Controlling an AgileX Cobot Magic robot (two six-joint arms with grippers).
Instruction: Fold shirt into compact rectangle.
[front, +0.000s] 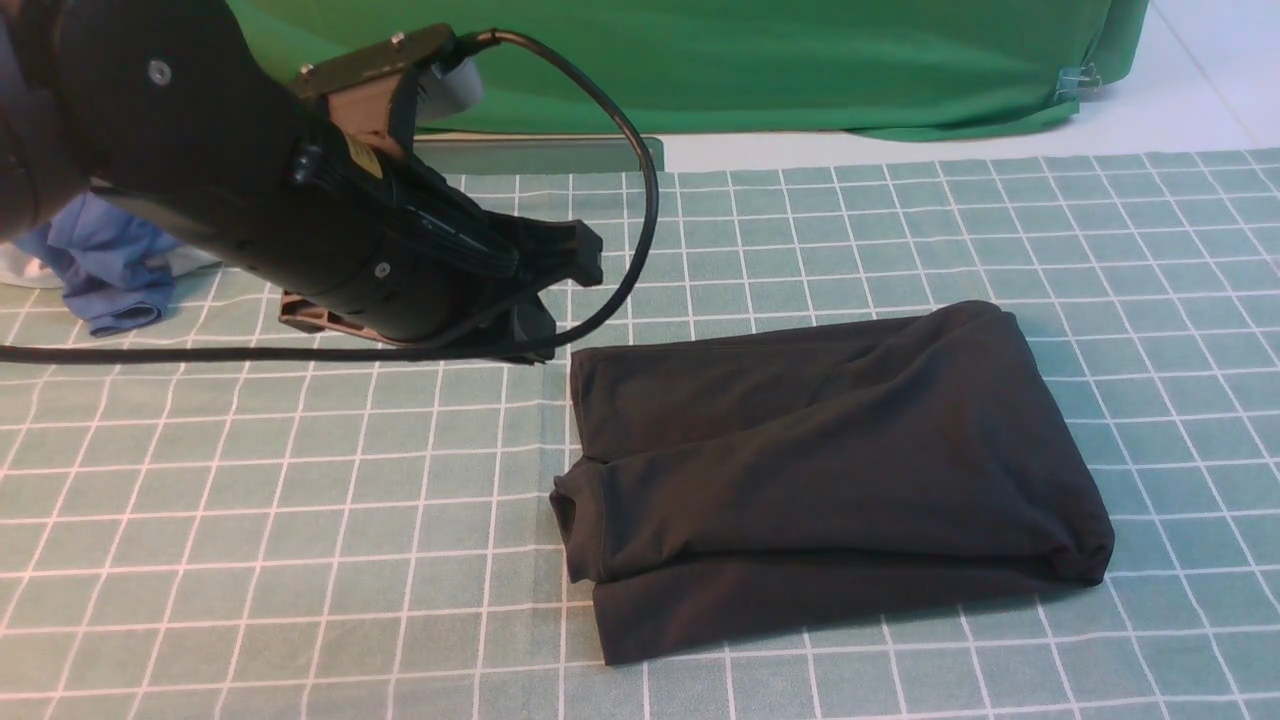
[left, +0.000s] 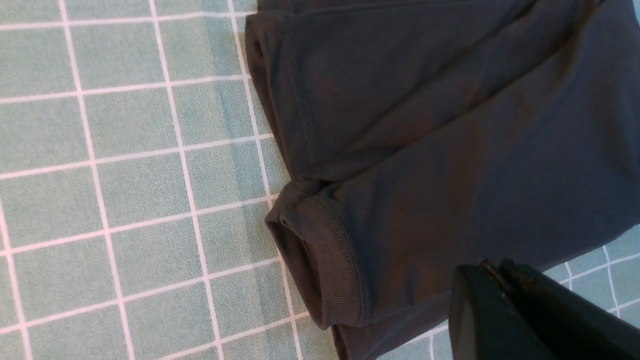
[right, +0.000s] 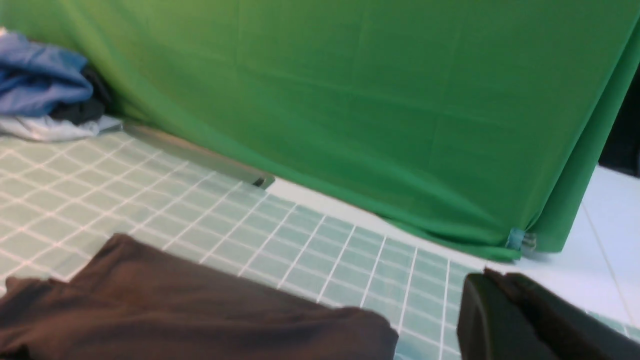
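Black shirt (front: 830, 470) lies folded in a rectangle on the checked bench (front: 300, 520); both claws, left (left: 500, 272) and right (right: 492, 280), closed and empty above it

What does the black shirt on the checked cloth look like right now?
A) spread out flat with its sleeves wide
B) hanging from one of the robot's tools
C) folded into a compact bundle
C: the shirt lies folded in layers on the checked cloth, with nothing gripping it.
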